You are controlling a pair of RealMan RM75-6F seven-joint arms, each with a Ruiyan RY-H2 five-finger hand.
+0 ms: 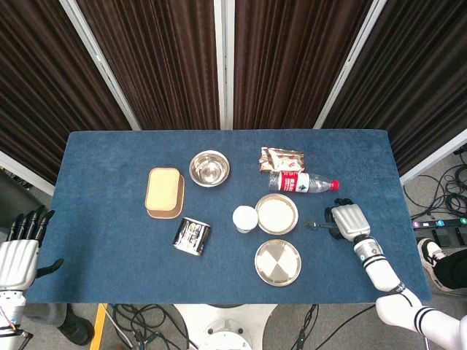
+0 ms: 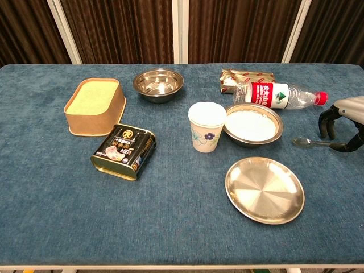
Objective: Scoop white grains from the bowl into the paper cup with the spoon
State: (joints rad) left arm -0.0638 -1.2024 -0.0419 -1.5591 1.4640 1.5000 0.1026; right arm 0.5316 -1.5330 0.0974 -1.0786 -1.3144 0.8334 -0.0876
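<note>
A steel bowl of white grains (image 1: 276, 214) (image 2: 252, 125) sits right of centre, with the paper cup (image 1: 245, 218) (image 2: 206, 126) upright just to its left. The spoon (image 1: 315, 225) (image 2: 307, 142) lies flat on the blue cloth to the bowl's right, its scoop end toward the bowl. My right hand (image 1: 347, 220) (image 2: 344, 116) hovers over the spoon's handle, fingers curled downward on one side and thumb on the other, apart and not closed on it. My left hand (image 1: 18, 251) hangs off the table's near left corner, fingers spread, holding nothing.
A flat steel plate (image 1: 278, 262) (image 2: 264, 189) lies in front of the grain bowl. A water bottle (image 1: 300, 183) and a snack packet (image 1: 282, 157) lie behind it. An empty steel bowl (image 1: 209, 168), a brown box (image 1: 165, 192) and a dark tin (image 1: 192, 235) stand to the left.
</note>
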